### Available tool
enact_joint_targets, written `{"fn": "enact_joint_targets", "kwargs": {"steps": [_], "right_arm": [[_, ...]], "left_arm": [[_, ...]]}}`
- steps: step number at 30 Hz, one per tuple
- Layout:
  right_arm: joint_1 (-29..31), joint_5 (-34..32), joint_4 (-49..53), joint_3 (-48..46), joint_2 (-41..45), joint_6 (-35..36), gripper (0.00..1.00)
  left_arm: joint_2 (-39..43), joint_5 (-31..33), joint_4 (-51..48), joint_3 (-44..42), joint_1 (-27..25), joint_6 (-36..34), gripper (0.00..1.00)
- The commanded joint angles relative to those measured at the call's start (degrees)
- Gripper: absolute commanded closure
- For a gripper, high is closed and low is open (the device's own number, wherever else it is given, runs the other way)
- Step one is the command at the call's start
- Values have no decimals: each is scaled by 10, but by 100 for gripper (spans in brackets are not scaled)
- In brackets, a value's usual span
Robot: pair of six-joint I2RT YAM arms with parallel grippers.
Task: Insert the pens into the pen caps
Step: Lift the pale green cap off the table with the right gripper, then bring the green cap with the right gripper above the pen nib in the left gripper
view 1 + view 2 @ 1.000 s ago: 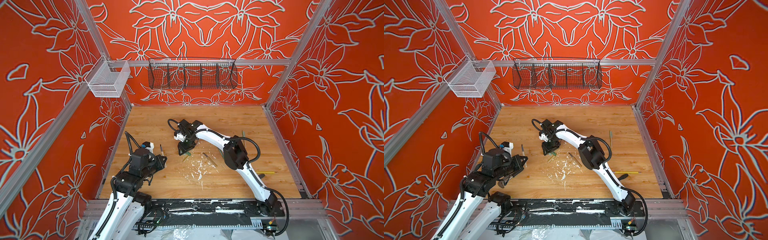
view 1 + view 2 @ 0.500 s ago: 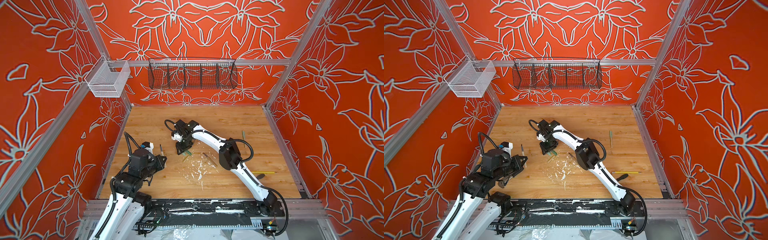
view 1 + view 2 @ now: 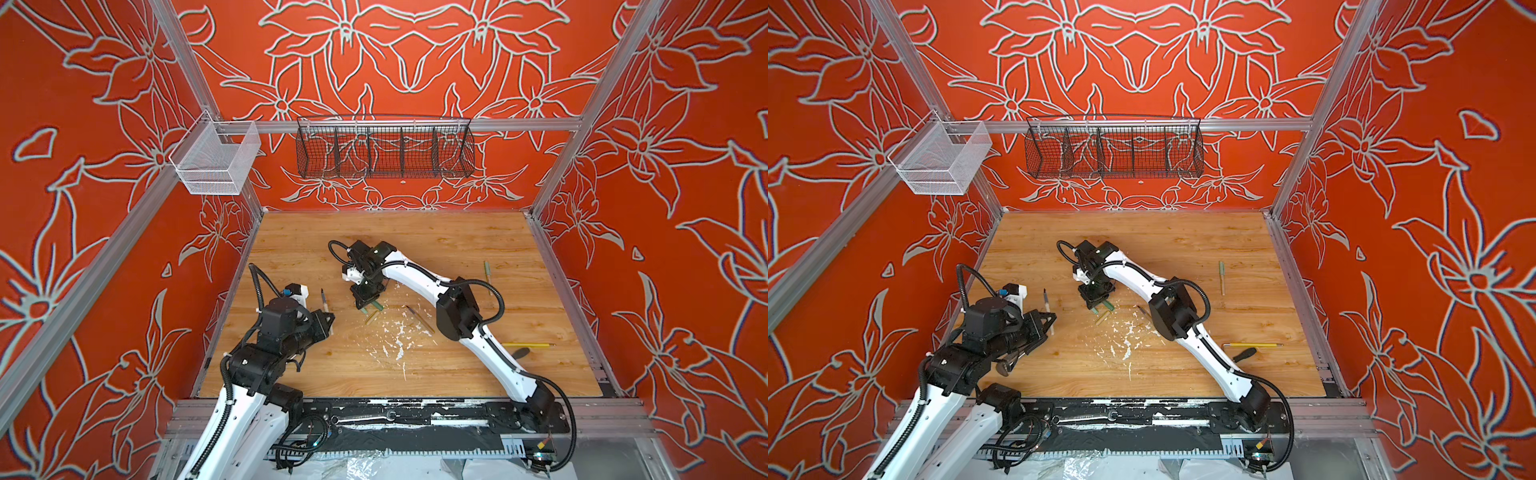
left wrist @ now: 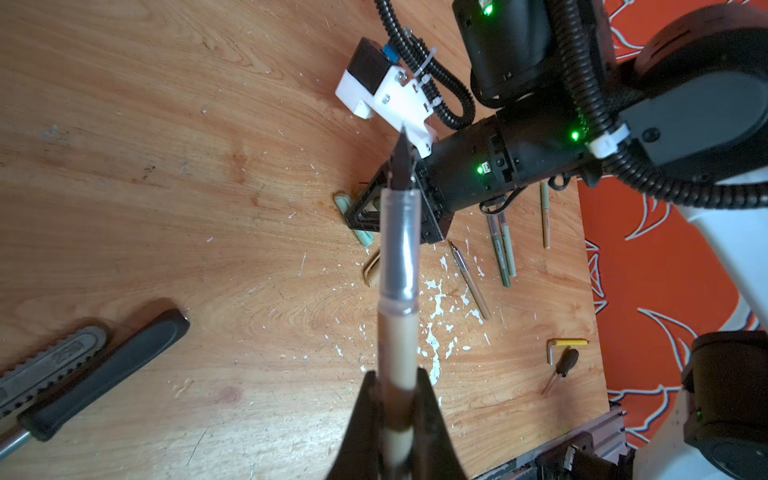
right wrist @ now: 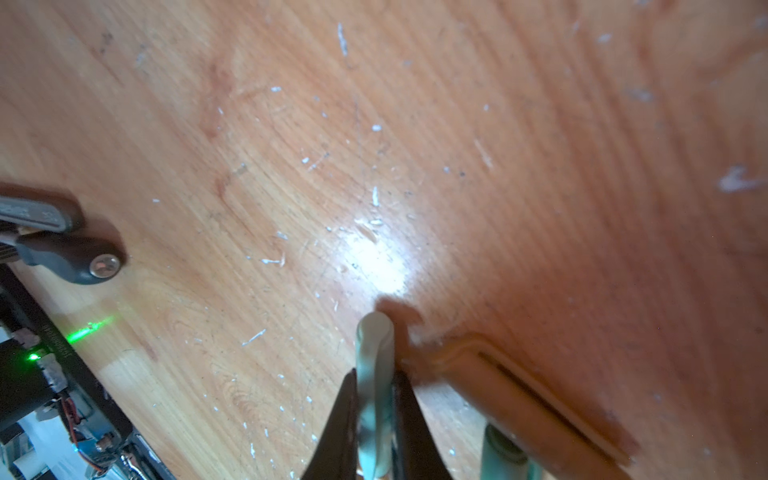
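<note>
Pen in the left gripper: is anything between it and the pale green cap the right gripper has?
Nothing visible does. Only bare table separates the pen in the left gripper from the pale green cap held by the right gripper.

walls [image 3: 415, 62]: red floral | tabletop [image 3: 415, 232]: wood (white flecks [image 3: 399, 336], perhaps paint)

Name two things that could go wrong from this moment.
1. The right gripper has its jaws shut on the pale green cap, the tan cap close beside; lifting may knock that one away.
2. The left gripper holds the tan pen far from its tip, which may wobble and miss the cap.
</note>
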State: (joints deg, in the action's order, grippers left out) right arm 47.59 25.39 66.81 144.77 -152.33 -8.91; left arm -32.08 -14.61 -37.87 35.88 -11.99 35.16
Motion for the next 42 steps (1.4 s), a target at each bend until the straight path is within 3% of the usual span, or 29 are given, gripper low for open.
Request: {"fn": "enact_joint_targets", "kwargs": {"steps": [1,11,14,25,33,42], "right_arm": [[-7,32,-8,6,36,-24,86],[-80,103,-183,-194,219,-160,89],[-96,133,-257,-259,268,-216,89],[-97,162,-366,-344,320,-312,92],[-84,147,-443,-389,335,-380,95],[-67,124,-462,-397,341,-380,97]], "left_arm": [[-17,-50,30,1,2,-15,100],[-102,-270,189,-45,2,-21,100],[-138,-299,214,-52,3,-16,100],[-205,-336,296,-71,2,-7,100],[-173,-292,276,-77,2,-8,100],[-148,-249,250,-78,2,-11,100]]}}
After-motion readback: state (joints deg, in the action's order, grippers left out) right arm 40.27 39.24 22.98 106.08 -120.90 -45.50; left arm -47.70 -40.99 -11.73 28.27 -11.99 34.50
